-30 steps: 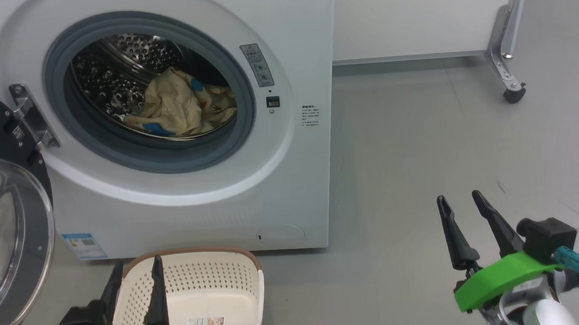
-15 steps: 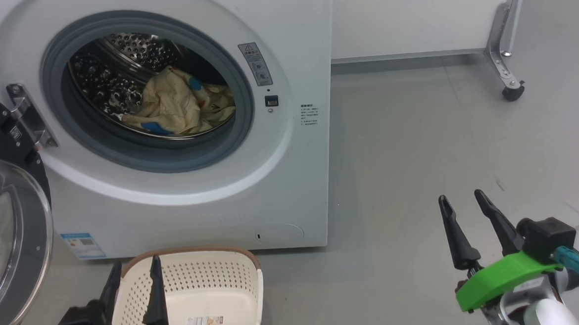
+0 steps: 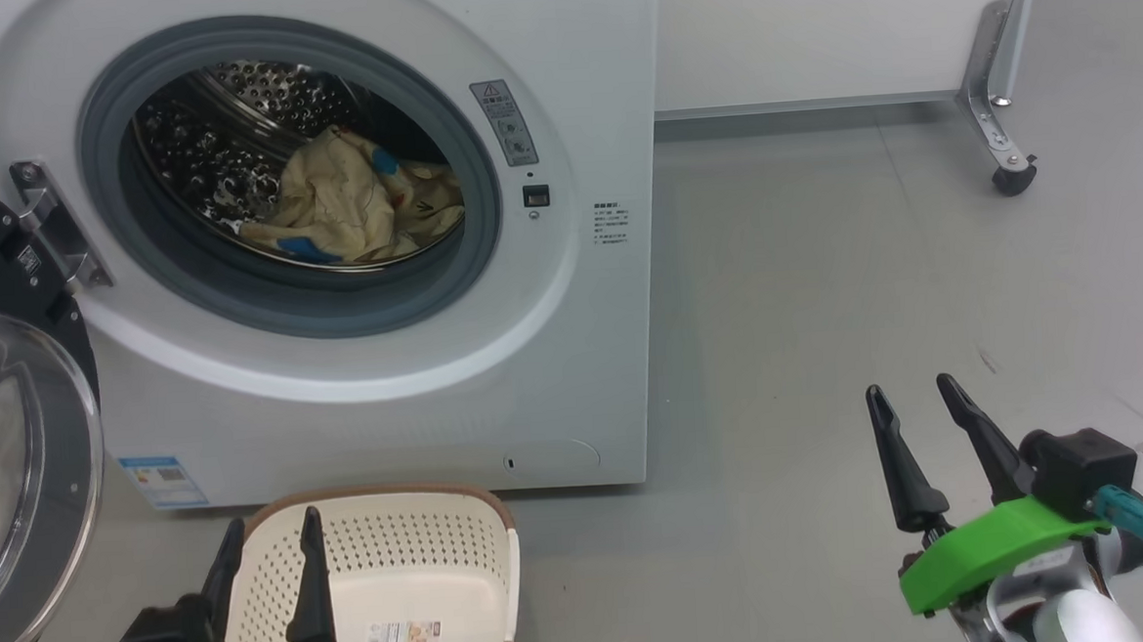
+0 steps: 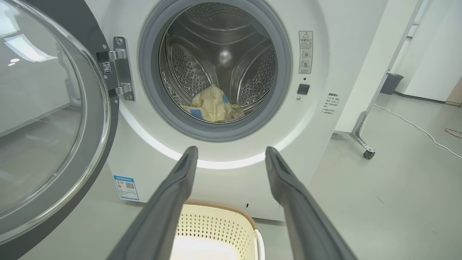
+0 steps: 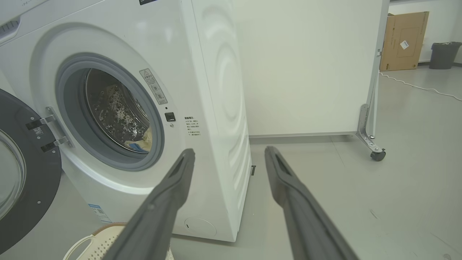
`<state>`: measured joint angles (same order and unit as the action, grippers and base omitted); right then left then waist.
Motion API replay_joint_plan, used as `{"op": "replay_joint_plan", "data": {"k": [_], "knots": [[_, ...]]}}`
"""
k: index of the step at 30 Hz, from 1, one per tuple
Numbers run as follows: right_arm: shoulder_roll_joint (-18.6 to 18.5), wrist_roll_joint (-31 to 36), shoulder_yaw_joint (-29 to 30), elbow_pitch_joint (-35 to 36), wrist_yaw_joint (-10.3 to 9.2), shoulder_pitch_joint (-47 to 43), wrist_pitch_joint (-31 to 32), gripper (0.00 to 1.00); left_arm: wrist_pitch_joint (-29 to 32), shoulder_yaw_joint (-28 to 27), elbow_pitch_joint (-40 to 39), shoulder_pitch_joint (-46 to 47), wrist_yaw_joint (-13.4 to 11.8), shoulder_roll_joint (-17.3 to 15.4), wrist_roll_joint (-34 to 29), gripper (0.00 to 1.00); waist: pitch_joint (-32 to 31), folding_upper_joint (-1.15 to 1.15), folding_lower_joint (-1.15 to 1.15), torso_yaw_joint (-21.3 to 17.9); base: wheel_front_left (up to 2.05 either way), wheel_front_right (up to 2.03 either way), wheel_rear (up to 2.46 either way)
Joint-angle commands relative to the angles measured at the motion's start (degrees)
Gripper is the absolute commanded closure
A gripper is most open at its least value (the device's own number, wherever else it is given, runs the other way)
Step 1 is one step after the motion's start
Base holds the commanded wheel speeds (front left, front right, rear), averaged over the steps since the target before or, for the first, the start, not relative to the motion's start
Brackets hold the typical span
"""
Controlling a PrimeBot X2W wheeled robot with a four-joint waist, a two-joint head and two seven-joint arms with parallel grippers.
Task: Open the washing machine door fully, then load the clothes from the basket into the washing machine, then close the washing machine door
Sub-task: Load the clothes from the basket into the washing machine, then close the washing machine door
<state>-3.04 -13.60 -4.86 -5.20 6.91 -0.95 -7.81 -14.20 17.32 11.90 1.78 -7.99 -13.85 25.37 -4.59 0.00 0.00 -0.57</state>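
Observation:
The white washing machine (image 3: 579,86) stands with its door (image 3: 24,506) swung wide open to the left, the clear glass bowl facing me. The cream-yellow clothes (image 3: 350,210) with blue cuffs lie inside the steel drum (image 4: 216,57), also seen as clothes (image 4: 213,108) low in the drum. The cream basket (image 3: 418,574) sits on the floor before the machine, with only a label on its bottom. My left gripper (image 3: 271,528) hovers open over the basket's left edge. My right gripper (image 3: 908,391) hangs open above bare floor at the right. Both hold nothing.
A white panel (image 3: 810,25) on a metal foot with a caster wheel (image 3: 1012,178) stands behind the machine at the right. A cardboard box (image 5: 402,39) and a grey bin (image 5: 442,54) sit far back. A white cable (image 4: 415,126) runs across the grey floor.
The head view has shifted slightly, so the machine sits a little higher in the picture. Both grippers stay open and nearly still.

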Motion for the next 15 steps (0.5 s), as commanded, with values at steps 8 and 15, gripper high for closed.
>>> {"op": "replay_joint_plan", "data": {"k": [8,15], "knots": [[-0.1,0.18,-1.1,1.73,0.58,2.91,0.07,0.0,-0.8,-2.64,-1.64,2.41,0.7,-0.53,0.5,0.0,-0.13,0.0,0.0,0.07,-1.21,1.21,0.0],[-0.1,0.07,-1.34,1.37,0.58,3.09,0.07,0.0,-0.8,-2.6,-1.67,2.49,0.32,-0.49,0.37,0.0,-0.19,0.0,0.0,0.03,-2.06,2.06,0.0]]}}
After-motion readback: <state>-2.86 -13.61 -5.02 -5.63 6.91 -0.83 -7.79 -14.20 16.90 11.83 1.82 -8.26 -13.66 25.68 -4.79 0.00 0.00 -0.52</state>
